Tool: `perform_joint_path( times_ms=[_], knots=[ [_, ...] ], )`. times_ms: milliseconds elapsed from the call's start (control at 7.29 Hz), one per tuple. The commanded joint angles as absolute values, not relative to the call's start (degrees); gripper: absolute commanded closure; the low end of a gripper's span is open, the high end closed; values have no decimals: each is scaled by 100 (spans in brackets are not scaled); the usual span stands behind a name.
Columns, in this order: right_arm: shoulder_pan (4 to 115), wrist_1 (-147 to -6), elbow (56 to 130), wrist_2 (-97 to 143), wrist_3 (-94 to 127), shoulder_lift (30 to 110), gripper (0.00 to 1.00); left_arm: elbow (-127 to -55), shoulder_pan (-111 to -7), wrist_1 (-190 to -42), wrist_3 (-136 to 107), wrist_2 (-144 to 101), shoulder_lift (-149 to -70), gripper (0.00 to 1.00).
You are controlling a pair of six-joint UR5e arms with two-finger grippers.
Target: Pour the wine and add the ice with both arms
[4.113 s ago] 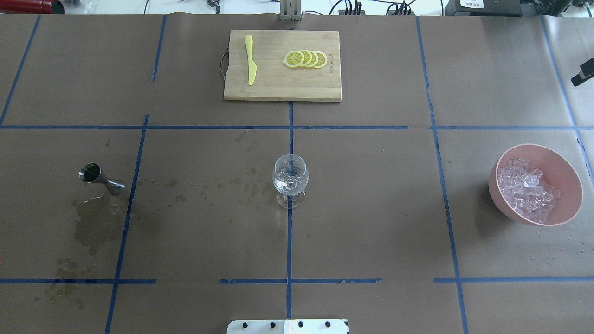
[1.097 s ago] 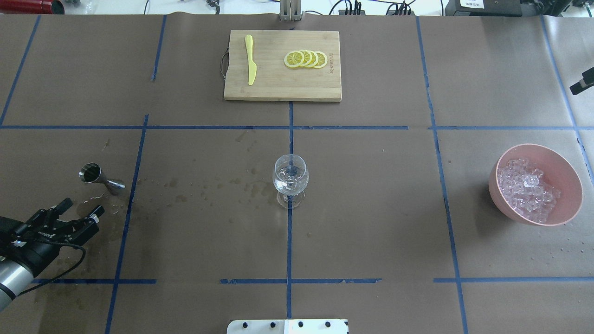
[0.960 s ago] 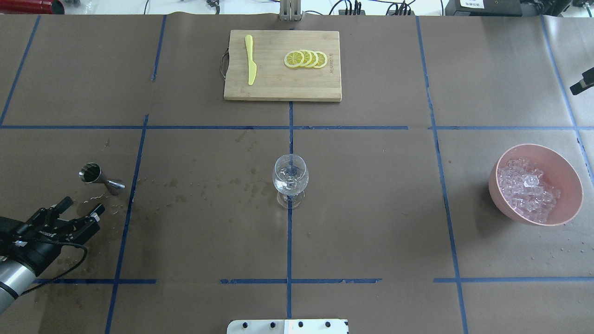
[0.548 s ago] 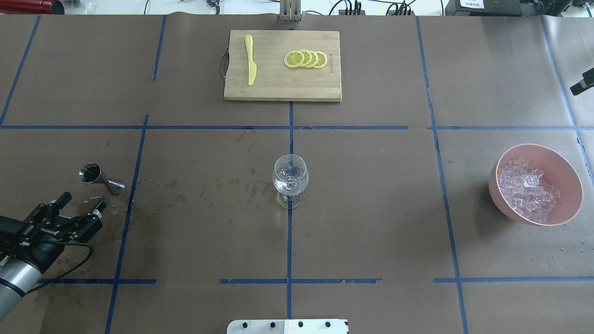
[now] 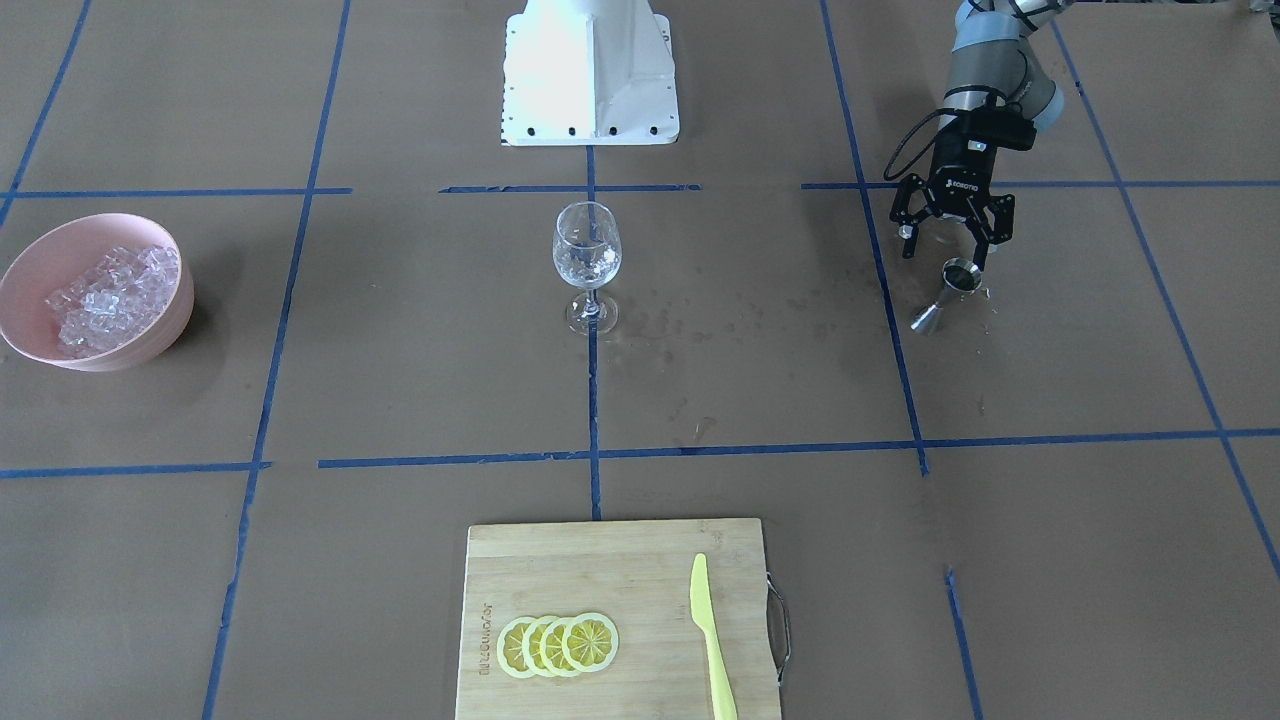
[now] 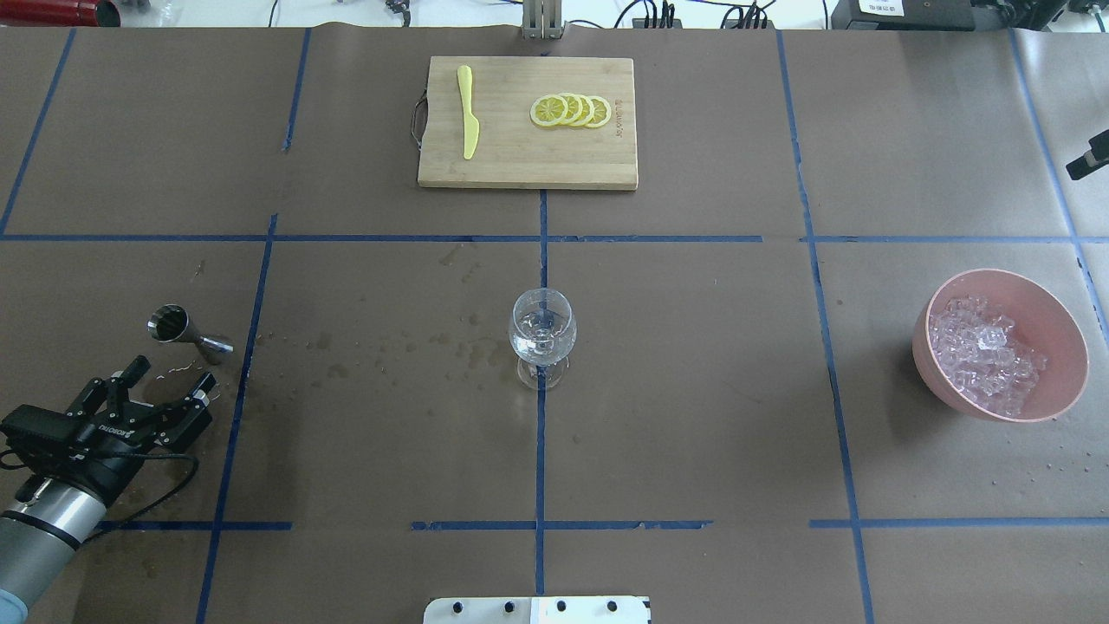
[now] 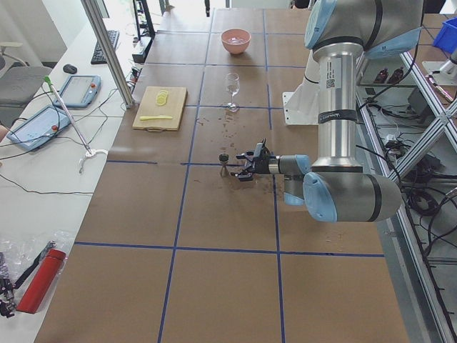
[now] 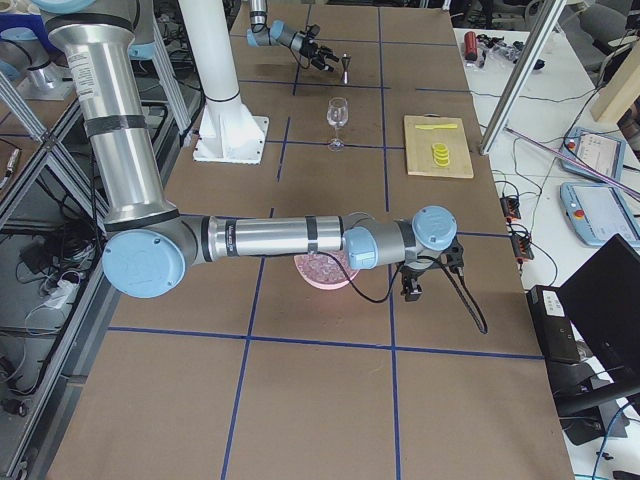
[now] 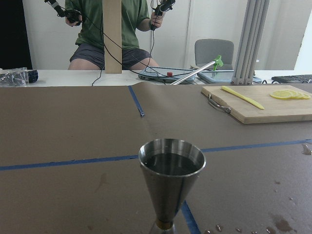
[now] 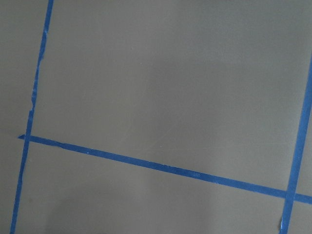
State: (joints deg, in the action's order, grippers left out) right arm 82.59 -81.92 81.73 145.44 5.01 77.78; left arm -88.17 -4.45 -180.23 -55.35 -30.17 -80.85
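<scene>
Lining up on the jigger (image 6: 186,334) right now: my left gripper (image 6: 167,380) sits low just short of it, fingers spread wide and empty, I'd guess to slide around its narrow waist. The wine (image 9: 170,164) sits in its top cup, clear, barely visible. Wine glass (image 6: 541,334) stands mid desk (image 6: 693,390). Ice (image 6: 983,355), glassy cubes, is heaped in the pink bowl (image 6: 1005,276). Right gripper (image 8: 412,288) hangs near it; its fingers are wide open and empty.

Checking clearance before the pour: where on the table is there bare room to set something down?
Bare paper lies between the wine glass and the pink bowl, and between the glass and the cutting board. Crowded: the left gripper, open, sits close beside the jigger.
</scene>
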Motion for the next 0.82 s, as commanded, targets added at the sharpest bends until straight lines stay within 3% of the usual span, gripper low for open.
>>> perform_joint_path(
  times_ms=[0, 685],
  knots=[
    [8262, -8191, 8226, 14537, 501, 7796, 0, -8535, -448, -18026, -5502, -3023, -8427, 2],
    [8262, -8191, 8331, 14520, 501, 7805, 0, -8289, -887, -18018, -5520, -3059, -8516, 3]
  ],
)
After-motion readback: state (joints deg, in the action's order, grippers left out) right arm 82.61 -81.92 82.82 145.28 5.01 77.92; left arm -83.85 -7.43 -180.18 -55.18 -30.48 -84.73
